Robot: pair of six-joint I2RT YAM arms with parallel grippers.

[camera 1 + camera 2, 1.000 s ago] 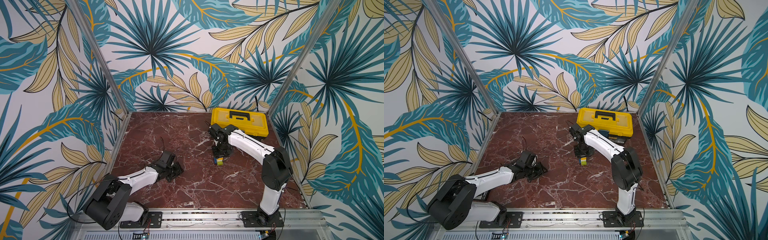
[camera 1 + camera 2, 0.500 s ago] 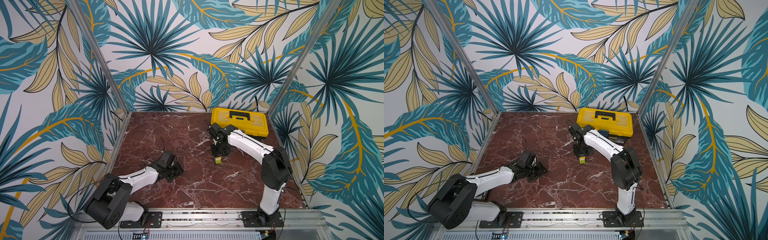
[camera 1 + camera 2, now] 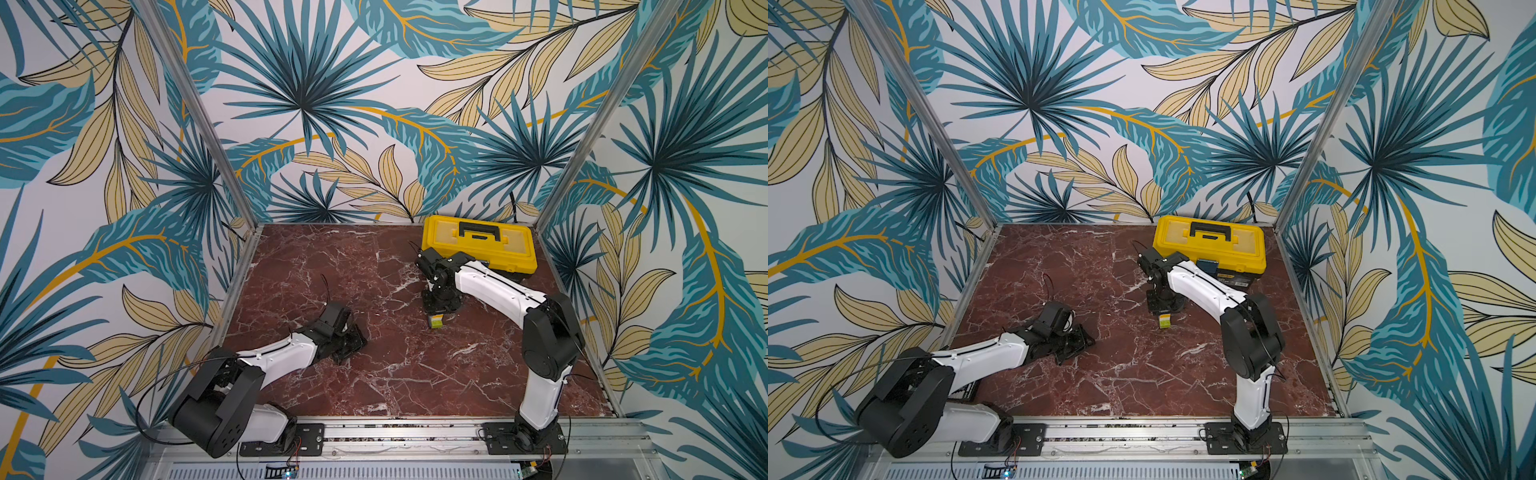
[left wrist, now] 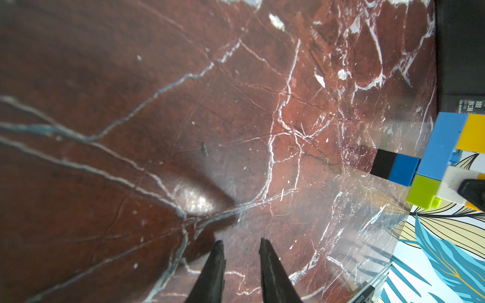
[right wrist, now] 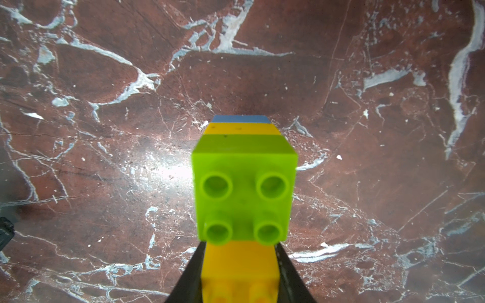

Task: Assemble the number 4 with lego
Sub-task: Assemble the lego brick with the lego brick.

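Number 4 is seen in both top views just at 3 o'clock of the desk centre, carried under the right tool, which is clenched on an orange-yellow brick at the figure's upper end; a lime green brick is seen next to it. In the left wrist view the black brick is found at the end turned to the desk; contact cannot be told. Left tool is held low at 9 o'clock, jaws parted by a narrow gap, nothing between them, well apart from the figure. Yellow toolbox is noted at 1 o'clock by the far wall
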